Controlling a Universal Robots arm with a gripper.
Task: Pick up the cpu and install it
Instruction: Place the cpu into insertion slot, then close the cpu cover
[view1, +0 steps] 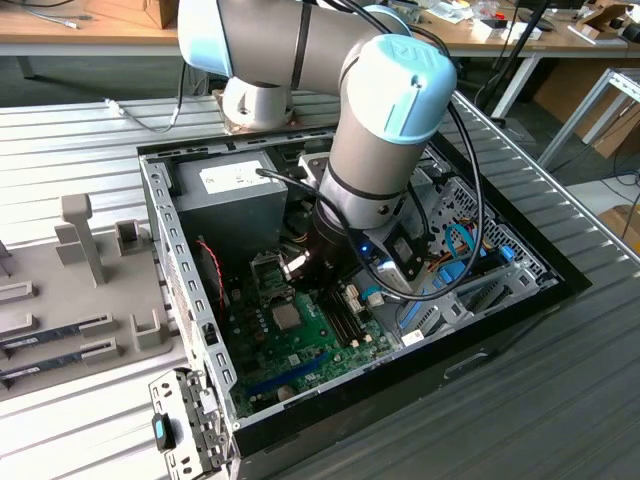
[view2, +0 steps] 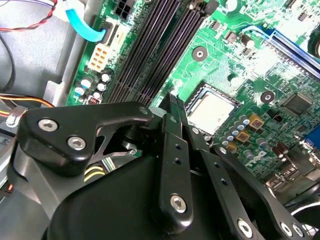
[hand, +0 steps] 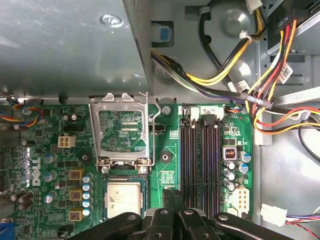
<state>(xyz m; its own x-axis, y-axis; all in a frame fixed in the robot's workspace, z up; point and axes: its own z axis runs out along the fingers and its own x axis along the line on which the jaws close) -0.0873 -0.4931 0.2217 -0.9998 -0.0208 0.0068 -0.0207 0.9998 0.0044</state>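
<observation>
1. Black gripper links are seen nearest in the first wrist view. The fingertips are pressed together with nothing seen between them, and they are held just beside the cpu.
2. Inside the computer case the arm is sunk low. A wide swing could be stopped hard by a wall or by the power-supply box.
3. Parts on the green circuit board could be scraped if the fingertips were lowered off target.
4. Near the wrist a cable bundle is strung, and it could be snagged and dragged.
5. Since the load plate stands raised, the chip is judged unclamped.
6. Lying flat in its socket between that plate's hinge and the gripper, the cpu could be shifted by a nudge from the closed tips. The contacts beneath might then be bent.
</observation>
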